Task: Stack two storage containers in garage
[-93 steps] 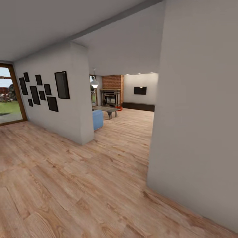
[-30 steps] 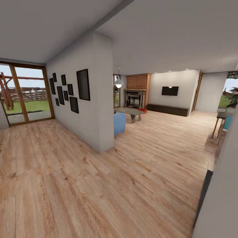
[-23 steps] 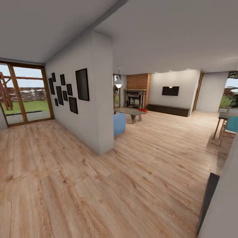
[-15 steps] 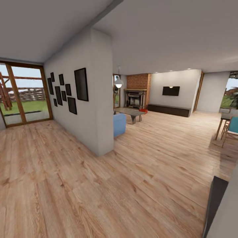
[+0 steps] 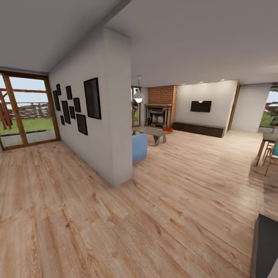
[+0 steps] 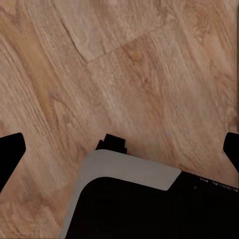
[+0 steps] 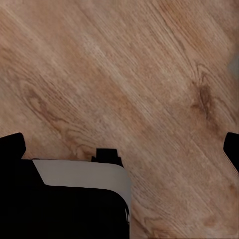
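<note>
The living room (image 5: 193, 146) lies ahead in the head view, with its wood-plank floor, brick chimney (image 5: 162, 94), black TV (image 5: 200, 106) and long dark bench (image 5: 199, 129). A small orange-red shape (image 5: 167, 130) sits on the floor by the fireplace, too small to tell whether it is a storage container. The garage is out of view. My left gripper (image 6: 121, 152) hangs open over bare wood planks, its dark fingertips (image 6: 10, 155) far apart. My right gripper (image 7: 122, 148) is likewise open over the planks, holding nothing.
A white partition wall (image 5: 112, 127) with black frames juts out at the left, with a blue seat (image 5: 139, 147) and a low table (image 5: 152, 132) behind it. Glass doors (image 5: 23, 112) are far left. A table and chairs (image 5: 270, 148) stand at the right, and a dark panel (image 5: 264, 247) is at the bottom right.
The camera has moved forward and turned. The near right wall has slid out of the picture, opening up the living room and the dining furniture at the right.
</note>
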